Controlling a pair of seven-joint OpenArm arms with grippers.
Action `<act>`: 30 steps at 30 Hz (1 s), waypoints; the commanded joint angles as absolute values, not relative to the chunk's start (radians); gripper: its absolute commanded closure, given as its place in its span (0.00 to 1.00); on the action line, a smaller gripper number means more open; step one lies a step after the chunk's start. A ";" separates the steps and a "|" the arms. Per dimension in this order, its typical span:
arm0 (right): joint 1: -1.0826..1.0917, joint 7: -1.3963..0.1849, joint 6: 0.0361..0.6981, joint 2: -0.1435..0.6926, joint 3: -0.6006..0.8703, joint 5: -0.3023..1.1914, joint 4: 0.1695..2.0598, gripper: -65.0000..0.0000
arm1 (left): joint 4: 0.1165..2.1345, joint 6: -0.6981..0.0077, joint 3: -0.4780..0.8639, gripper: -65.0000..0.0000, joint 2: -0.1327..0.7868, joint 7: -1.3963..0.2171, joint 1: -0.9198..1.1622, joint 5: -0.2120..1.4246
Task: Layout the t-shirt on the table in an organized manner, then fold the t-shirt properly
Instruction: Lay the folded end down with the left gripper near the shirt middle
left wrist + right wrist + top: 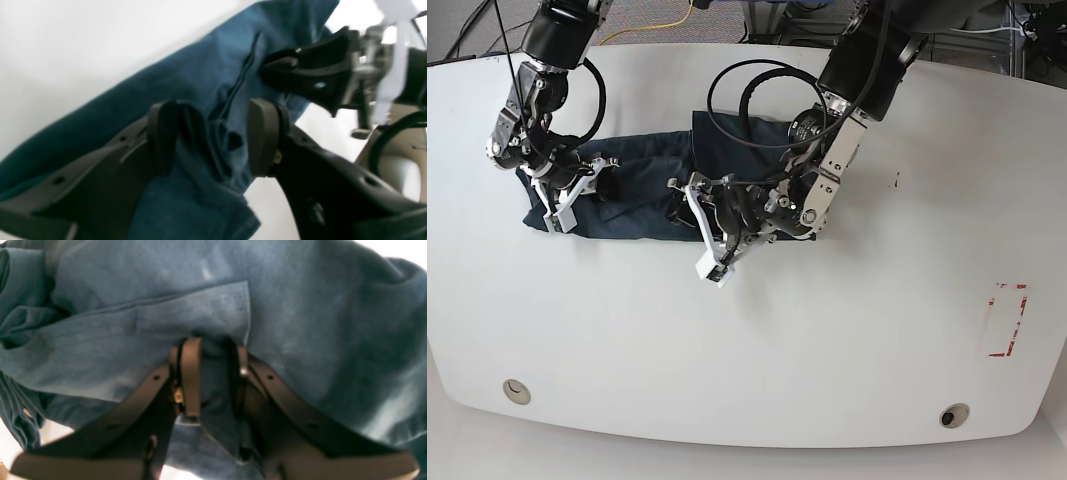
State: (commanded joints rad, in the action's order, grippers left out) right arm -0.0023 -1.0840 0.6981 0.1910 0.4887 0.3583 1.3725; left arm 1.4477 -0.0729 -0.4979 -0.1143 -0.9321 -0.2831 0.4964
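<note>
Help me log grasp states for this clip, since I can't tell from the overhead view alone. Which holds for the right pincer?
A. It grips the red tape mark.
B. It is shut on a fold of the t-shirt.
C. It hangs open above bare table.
B: in the right wrist view the right pincer has its fingers closed on a bunched fold of the t-shirt.

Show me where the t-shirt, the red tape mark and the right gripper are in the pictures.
t-shirt [642,215]: base view, on the flat fabric between the two arms.
red tape mark [1007,320]: base view, on its right-hand strip.
right gripper [213,373]: right wrist view, on the fabric pinched between its jaws.
</note>
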 joint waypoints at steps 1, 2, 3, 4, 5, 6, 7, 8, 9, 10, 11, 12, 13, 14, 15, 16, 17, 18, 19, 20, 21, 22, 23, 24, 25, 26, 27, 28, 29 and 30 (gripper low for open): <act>-0.002 -1.084 0.698 0.191 0.489 0.358 1.372 0.79 | 1.448 -0.073 -0.498 0.54 -0.108 -0.932 -0.272 0.496; -0.004 -1.084 0.698 0.191 0.489 0.360 1.372 0.79 | 1.449 -0.073 -0.498 0.54 -0.102 -0.932 -0.263 0.496; -0.004 -1.084 0.698 0.191 0.489 0.360 1.372 0.79 | 1.452 -0.071 -0.498 0.54 -0.102 -0.932 -0.257 0.496; -0.004 -1.084 0.698 0.191 0.489 0.357 1.372 0.79 | 1.454 -0.071 -0.498 0.54 -0.102 -0.932 -0.251 0.496; -0.004 -1.084 0.698 0.191 0.489 0.357 1.372 0.79 | 1.454 -0.071 -0.495 0.54 -0.102 -0.932 -0.248 0.496; -0.004 -1.084 0.698 0.191 0.489 0.357 1.372 0.79 | 1.454 -0.071 -0.493 0.54 -0.101 -0.932 -0.248 0.496; -0.004 -1.084 0.698 0.191 0.489 0.360 1.372 0.79 | 1.449 -0.071 -0.493 0.54 -0.096 -0.932 -0.246 0.496; -0.004 -1.084 0.698 0.191 0.489 0.360 1.372 0.79 | 1.446 -0.071 -0.496 0.54 -0.088 -0.932 -0.246 0.496; -0.004 -1.084 0.698 0.191 0.489 0.360 1.372 0.79 | 1.445 -0.073 -0.498 0.54 -0.085 -0.932 -0.246 0.496; -0.004 -1.084 0.698 0.191 0.489 0.361 1.372 0.79 | 1.445 -0.074 -0.498 0.54 -0.084 -0.932 -0.246 0.496; -0.004 -1.084 0.698 0.191 0.489 0.361 1.372 0.79 | 1.445 -0.079 -0.498 0.54 -0.084 -0.932 -0.245 0.496; -0.004 -1.084 0.698 0.191 0.489 0.361 1.372 0.79 | 1.445 -0.081 -0.498 0.54 -0.084 -0.932 -0.245 0.496; -0.004 -1.084 0.698 0.191 0.489 0.361 1.372 0.79 | 1.445 -0.082 -0.498 0.54 -0.085 -0.932 -0.245 0.496; -0.004 -1.084 0.698 0.191 0.489 0.361 1.372 0.79 | 1.443 -0.088 -0.498 0.54 -0.085 -0.932 -0.243 0.496; -0.004 -1.084 0.698 0.191 0.489 0.361 1.372 0.79 | 1.437 -0.091 -0.498 0.54 -0.087 -0.932 -0.243 0.496; -0.004 -1.084 0.698 0.191 0.489 0.361 1.372 0.79 | 1.429 -0.096 -0.499 0.54 -0.088 -0.932 -0.243 0.496; -0.004 -1.084 0.698 0.191 0.489 0.361 1.372 0.79 | 1.419 -0.101 -0.499 0.54 -0.088 -0.932 -0.243 0.498; -0.004 -1.084 0.698 0.191 0.489 0.361 1.372 0.79 | 1.411 -0.104 -0.499 0.54 -0.088 -0.932 -0.245 0.498; -0.004 -1.084 0.698 0.191 0.489 0.361 1.372 0.79 | 1.400 -0.107 -0.499 0.54 -0.090 -0.932 -0.245 0.498; -0.004 -1.084 0.698 0.191 0.489 0.361 1.372 0.79 | 1.383 -0.110 -0.499 0.54 -0.091 -0.931 -0.248 0.498; -0.004 -1.084 0.698 0.191 0.489 0.361 1.372 0.79 | 1.372 -0.110 -0.499 0.54 -0.097 -0.929 -0.249 0.498; -0.004 -1.084 0.698 0.191 0.489 0.361 1.372 0.79 | 1.362 -0.110 -0.499 0.54 -0.105 -0.929 -0.251 0.498; -0.004 -1.084 0.698 0.191 0.489 0.361 1.372 0.79 | 1.351 -0.114 -0.499 0.54 -0.111 -0.929 -0.251 0.498; -0.004 -1.084 0.698 0.191 0.489 0.361 1.372 0.79 | 1.345 -0.120 -0.499 0.54 -0.114 -0.928 -0.251 0.498; -0.004 -1.084 0.698 0.191 0.489 0.361 1.372 0.79 | 1.337 -0.131 -0.499 0.55 -0.117 -0.928 -0.252 0.498; -0.004 -1.084 0.698 0.191 0.489 0.361 1.372 0.79 | 1.330 -0.140 -0.499 0.55 -0.117 -0.926 -0.252 0.498; -0.004 -1.084 0.698 0.191 0.489 0.361 1.372 0.79 | 1.326 -0.145 -0.499 0.55 -0.117 -0.926 -0.252 0.498; -0.004 -1.084 0.698 0.191 0.489 0.361 1.372 0.79 | 1.326 -0.150 -0.499 0.55 -0.117 -0.926 -0.252 0.498; -0.004 -1.084 0.698 0.191 0.489 0.361 1.372 0.79 | 1.331 -0.153 -0.499 0.55 -0.119 -0.926 -0.252 0.498; -0.004 -1.084 0.698 0.191 0.489 0.361 1.372 0.79 | 1.331 -0.157 -0.499 0.55 -0.119 -0.926 -0.252 0.498</act>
